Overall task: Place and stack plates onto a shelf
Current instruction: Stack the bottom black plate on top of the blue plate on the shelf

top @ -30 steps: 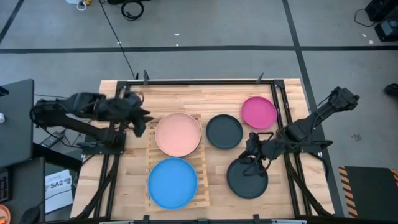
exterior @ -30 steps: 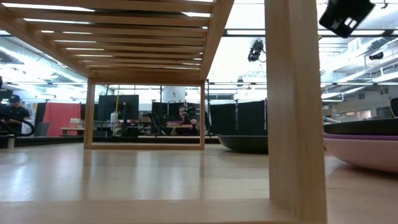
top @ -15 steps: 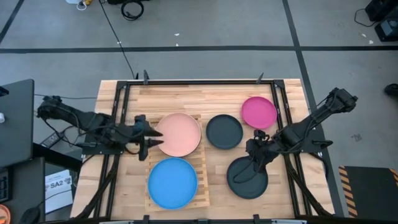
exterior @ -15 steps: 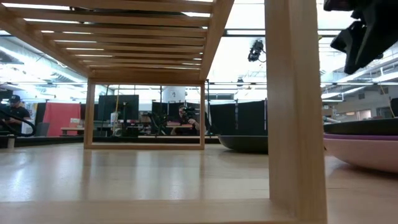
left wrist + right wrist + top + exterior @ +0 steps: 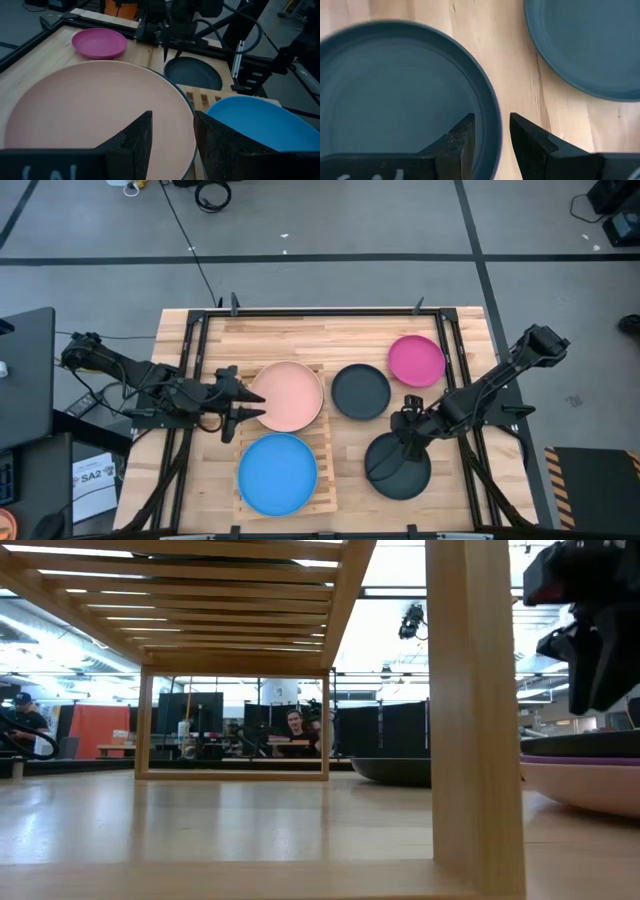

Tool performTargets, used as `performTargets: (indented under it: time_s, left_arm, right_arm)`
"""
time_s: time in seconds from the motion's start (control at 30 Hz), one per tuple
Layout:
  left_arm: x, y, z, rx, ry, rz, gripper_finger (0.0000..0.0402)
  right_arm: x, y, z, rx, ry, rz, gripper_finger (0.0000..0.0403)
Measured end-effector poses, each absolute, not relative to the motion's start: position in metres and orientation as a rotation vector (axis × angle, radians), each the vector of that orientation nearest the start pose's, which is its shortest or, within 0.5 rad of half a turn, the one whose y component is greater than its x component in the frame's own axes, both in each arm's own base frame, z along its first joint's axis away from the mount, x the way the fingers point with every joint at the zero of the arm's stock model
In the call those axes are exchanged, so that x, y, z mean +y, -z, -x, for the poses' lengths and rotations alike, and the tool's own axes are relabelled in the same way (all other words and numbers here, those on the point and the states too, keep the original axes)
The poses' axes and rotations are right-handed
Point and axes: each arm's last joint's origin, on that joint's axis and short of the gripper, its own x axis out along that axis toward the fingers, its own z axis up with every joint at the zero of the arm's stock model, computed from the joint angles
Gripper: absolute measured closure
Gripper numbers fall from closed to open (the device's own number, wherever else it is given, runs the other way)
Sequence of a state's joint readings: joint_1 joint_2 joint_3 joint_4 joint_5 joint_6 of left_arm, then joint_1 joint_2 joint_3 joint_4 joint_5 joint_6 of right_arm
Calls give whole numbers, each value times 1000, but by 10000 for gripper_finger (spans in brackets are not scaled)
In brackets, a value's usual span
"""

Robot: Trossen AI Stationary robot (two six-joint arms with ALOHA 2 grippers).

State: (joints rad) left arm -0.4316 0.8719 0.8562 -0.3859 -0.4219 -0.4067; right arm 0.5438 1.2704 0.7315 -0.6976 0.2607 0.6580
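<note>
A salmon pink plate [image 5: 287,395] and a blue plate [image 5: 277,473] lie on the slatted shelf [image 5: 325,442]. A teal rim [image 5: 188,102] shows under the salmon plate. My left gripper [image 5: 250,403] is open at the salmon plate's left rim, both fingertips [image 5: 135,137] over the plate's edge. My right gripper [image 5: 405,438] is open above the far rim of the near dark grey plate [image 5: 397,467], its fingers on either side of that rim [image 5: 496,117]. A second dark grey plate [image 5: 360,391] and a magenta plate [image 5: 416,360] rest on the table.
In the low view the right gripper [image 5: 590,630] hangs over a dark plate [image 5: 585,743] that sits on a purple and a pink one [image 5: 590,790]. The shelf's wooden leg [image 5: 475,710] stands close in front. A black frame [image 5: 455,350] borders the table.
My left gripper has swung from the far left down toward the table's near edge to the salmon plate's left rim, tipping more level, then stopped. My right gripper has sunk toward the near dark grey plate's far rim, tipping further down. No plate has moved.
</note>
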Motion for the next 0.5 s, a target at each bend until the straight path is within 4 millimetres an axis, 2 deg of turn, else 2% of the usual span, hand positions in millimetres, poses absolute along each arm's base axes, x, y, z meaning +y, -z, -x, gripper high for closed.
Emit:
performTargets:
  time_s: [0.5]
  left_arm:
    - [-66, -326, -171, 354, -63, 239, 251]
  right_arm:
    - [98, -170, -198, 1228, 203, -80, 275]
